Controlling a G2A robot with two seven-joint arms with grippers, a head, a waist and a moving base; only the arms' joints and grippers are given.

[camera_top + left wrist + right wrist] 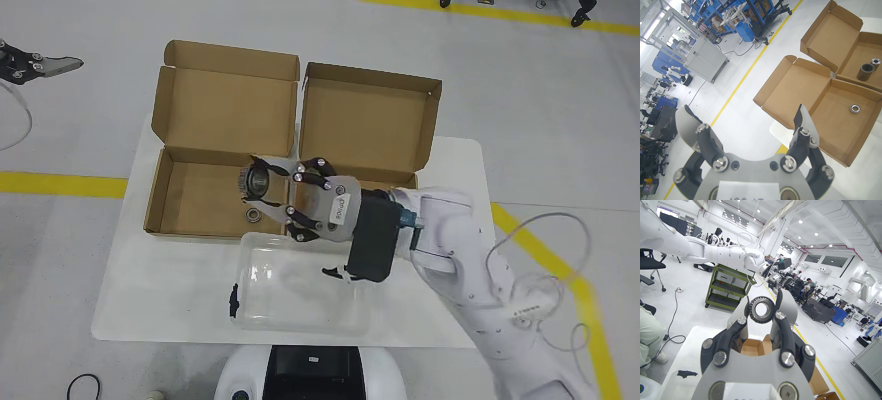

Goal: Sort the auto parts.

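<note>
Evidently the step in hand is the drop-off. The right gripper (762, 306) is clamped on the large bearing (258, 182), pinching its ribbed rim from two sides. It holds the part in the air over the bearing box (190, 195), above the side of that box next to the second box (365, 120).

A small bearing (253, 212) lies on the bearing box's floor close to that spot, so this looks like the right bin. The second box, edge to edge with the bearing box, holds a dark sleeve (865, 72) and a smaller metal cylinder (875, 61).

To do it well, I would bring the part low into the bearing box before letting go, since a heavy steel ring dropped from height may bounce or dent the cardboard. The ring seems tilted, and released on its rim it could roll, so tipping a flat face down first is safer. Bare cardboard away from the small bearing and the box walls is the best target. The fingers should part only a little, then lift straight up past the box's flaps.

The left gripper (744, 121) is spread wide and empty, well away from the bearing box on its lid side, so it poses no conflict. The clear tray (300, 300) sits near the bearing box's front edge.
</note>
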